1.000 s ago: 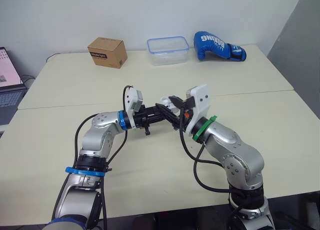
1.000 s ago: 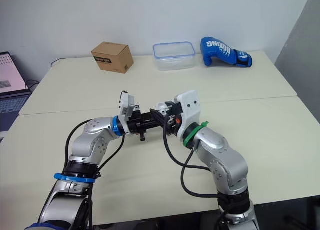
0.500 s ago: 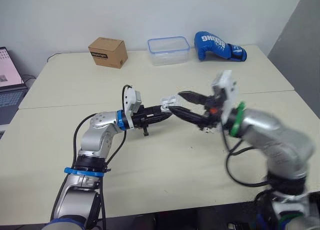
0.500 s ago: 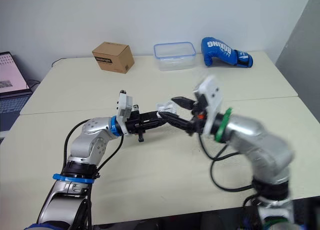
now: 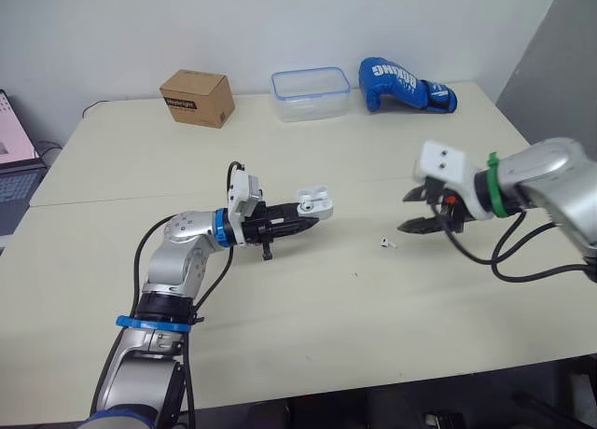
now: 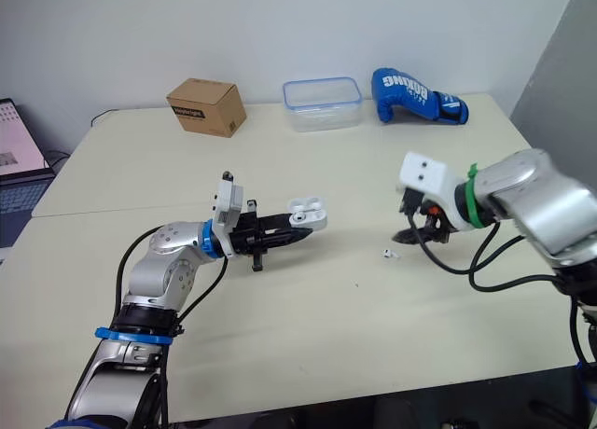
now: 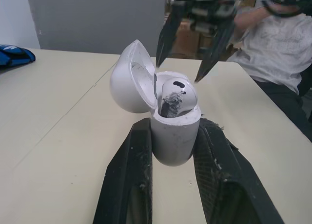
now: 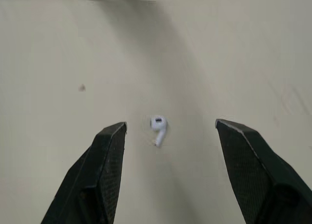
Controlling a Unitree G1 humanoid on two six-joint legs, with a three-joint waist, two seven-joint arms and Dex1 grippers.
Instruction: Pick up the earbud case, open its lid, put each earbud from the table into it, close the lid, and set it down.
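Since a second ago my right gripper (image 5: pixel 404 214) has swung off the case; it hovers spread wide over the loose earbud (image 8: pixel 157 123) on the table (image 5: pixel 280 308). My left gripper (image 5: pixel 300 223) clamps the earbud case (image 7: pixel 175 139), its lid open, with a seated earbud (image 7: pixel 175 95) inside. The white lettering on the boxing glove (image 5: pixel 403 82) reads "BOXING", but I can't read the cardboard box (image 5: pixel 197 97) label.

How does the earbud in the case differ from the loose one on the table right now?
The earbud in the case stands upright in its socket with just its head showing. The loose earbud lies flat on the table, stem in full sight. The cased one is held off the table inside the open case, clamped by the left gripper. The loose one lies untouched in front of the open right gripper. Both are white.
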